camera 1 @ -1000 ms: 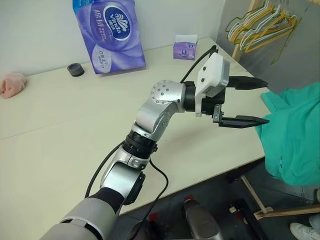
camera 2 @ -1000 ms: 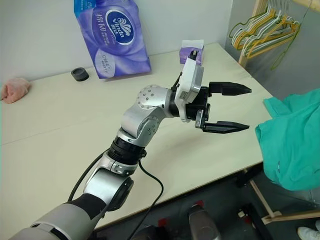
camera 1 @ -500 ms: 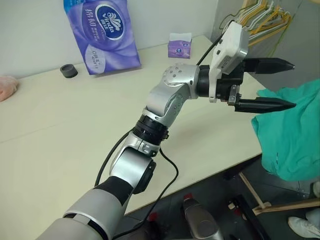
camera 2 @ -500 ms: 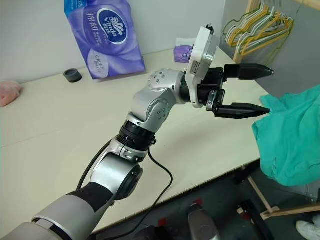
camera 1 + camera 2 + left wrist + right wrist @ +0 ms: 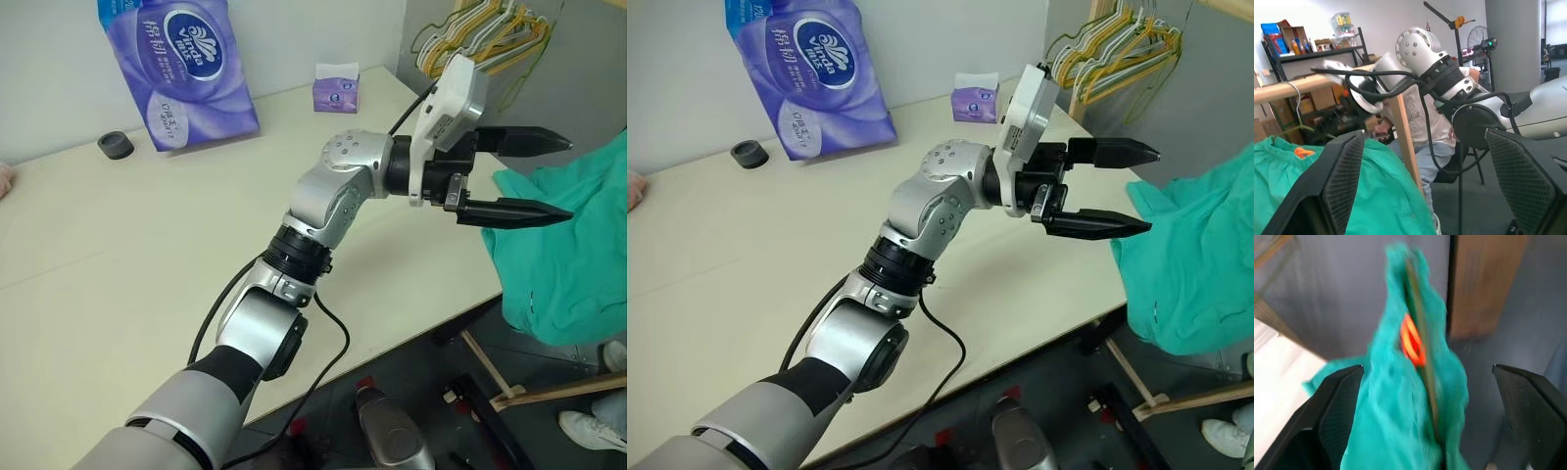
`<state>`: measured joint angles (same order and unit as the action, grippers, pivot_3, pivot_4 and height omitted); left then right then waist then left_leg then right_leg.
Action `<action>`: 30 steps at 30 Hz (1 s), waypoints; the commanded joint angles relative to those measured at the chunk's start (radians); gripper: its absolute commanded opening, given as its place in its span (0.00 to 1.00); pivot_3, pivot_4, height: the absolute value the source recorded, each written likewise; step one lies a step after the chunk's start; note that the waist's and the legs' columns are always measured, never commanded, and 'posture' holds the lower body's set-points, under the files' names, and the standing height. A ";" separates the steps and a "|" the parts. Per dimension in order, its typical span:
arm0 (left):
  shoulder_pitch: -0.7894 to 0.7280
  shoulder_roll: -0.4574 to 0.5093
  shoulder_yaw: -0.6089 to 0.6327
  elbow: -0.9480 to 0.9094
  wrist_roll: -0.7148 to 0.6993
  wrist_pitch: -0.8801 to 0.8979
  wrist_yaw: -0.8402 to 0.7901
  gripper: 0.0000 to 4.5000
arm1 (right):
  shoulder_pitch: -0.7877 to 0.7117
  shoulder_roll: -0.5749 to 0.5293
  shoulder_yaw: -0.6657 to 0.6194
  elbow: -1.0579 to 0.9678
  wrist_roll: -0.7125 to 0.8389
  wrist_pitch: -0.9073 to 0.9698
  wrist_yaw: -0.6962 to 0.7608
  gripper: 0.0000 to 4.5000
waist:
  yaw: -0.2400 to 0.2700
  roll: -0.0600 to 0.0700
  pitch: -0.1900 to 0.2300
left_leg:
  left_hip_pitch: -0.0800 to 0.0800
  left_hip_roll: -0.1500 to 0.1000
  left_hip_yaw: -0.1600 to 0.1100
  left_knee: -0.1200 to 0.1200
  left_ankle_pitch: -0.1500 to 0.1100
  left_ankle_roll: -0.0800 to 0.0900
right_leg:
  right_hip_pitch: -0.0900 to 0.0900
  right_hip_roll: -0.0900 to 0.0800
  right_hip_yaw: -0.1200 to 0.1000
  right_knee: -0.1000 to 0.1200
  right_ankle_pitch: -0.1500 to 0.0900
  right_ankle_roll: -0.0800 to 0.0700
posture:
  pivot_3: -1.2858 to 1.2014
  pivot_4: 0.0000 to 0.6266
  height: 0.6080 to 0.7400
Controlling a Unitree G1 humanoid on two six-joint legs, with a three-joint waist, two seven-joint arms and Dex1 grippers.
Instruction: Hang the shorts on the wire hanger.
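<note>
Cream table (image 5: 118, 255), purple "Vinda" tissue pack (image 5: 176, 69)

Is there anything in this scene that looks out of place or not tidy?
Yes, slightly. The shorts hang off the table's right edge in a bunched, crumpled heap, not spread flat. In the right wrist view they drape over the wire hanger, gathered unevenly. The purple tissue pack leans tilted against the wall. Nothing looks spilled or damaged.

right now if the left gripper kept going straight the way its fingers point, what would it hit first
Most likely the shorts. The left gripper stands open, fingers aimed at the teal fabric hanging past the table edge, with only a small gap between. Depth is uncertain, so the upper finger may pass above the cloth.
</note>
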<state>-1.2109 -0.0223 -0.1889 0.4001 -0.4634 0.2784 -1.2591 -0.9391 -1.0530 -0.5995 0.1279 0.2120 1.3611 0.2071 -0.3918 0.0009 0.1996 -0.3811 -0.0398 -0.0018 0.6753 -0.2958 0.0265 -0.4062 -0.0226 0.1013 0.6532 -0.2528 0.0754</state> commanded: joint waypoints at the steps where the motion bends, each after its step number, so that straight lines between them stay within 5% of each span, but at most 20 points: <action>1: -0.028 0.016 -0.003 -0.029 0.019 0.015 0.004 0.92 | 0.048 -0.018 0.045 -0.102 -0.004 -0.199 0.044 1.00 | 0.000 0.000 0.000 | 0.000 0.000 0.000 0.000 0.000 0.000 | 0.000 0.000 0.000 0.000 0.000 0.001 | 0.36 0.30 1.00; 10: 0.004 0.050 0.021 -0.035 0.122 -0.050 0.147 0.92 | 0.308 0.153 0.081 -0.312 0.023 -0.621 0.124 1.00 | 0.010 0.000 -0.001 | -0.001 0.000 0.000 0.001 0.000 0.000 | 0.000 -0.001 0.000 -0.002 0.004 0.007 | 0.39 0.27 1.00; 18: 0.267 0.243 0.053 -0.253 0.331 -0.038 0.445 0.92 | 0.509 0.405 0.305 -0.496 0.054 -0.830 0.201 1.00 | 0.039 0.001 -0.002 | 0.001 0.000 0.000 0.003 0.000 0.000 | -0.002 -0.001 0.001 0.005 0.008 0.003 | 0.44 0.25 1.00; 30: 0.803 0.302 0.382 -0.665 0.489 0.222 1.056 0.92 | 0.587 0.715 0.580 -0.275 -0.020 -1.128 0.217 1.00 | 0.262 -0.010 -0.009 | -0.005 0.000 -0.015 0.004 0.006 -0.010 | -0.012 -0.007 -0.009 0.012 0.012 -0.005 | 0.52 0.20 1.00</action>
<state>-0.4158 0.2825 0.1601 -0.1964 -0.0054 0.4920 -0.2712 -0.3529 -0.3438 -0.0304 -0.1425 0.1965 0.2911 0.4036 -0.1299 -0.0096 0.1905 -0.3879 -0.0398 -0.0169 0.6797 -0.2891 0.0154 -0.4191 -0.0295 0.0916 0.6648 -0.2397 0.0695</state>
